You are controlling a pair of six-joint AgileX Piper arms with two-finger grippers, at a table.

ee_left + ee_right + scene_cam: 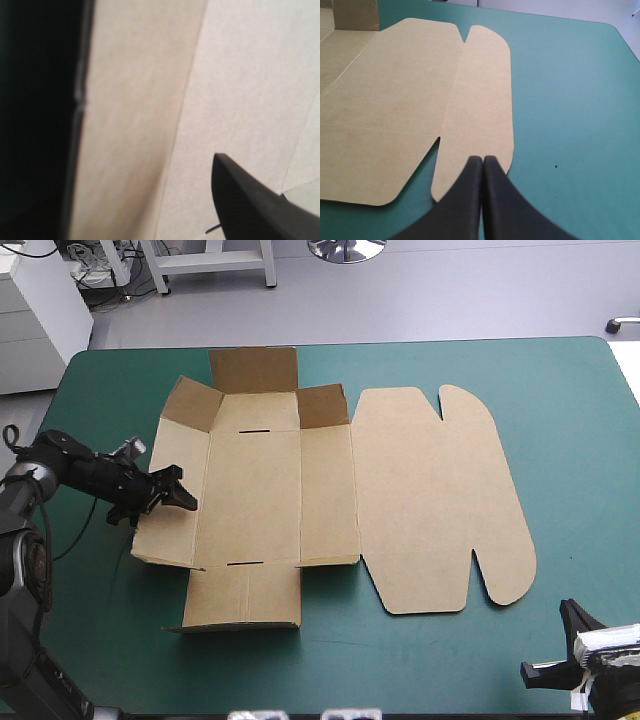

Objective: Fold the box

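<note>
From above, we see the brown box lying flat mid-table on the teal-green cover. Its long axis runs left to right, and the rounded lid points right. The left gripper is at the tilted-up left wall. In the left wrist view, its fingers stand spread astride that wall. In the right wrist view, the right gripper is pressed together in the air, clear of the lid.

left gripper: low, fingers apart | right gripper: fingers pressed together
</note>
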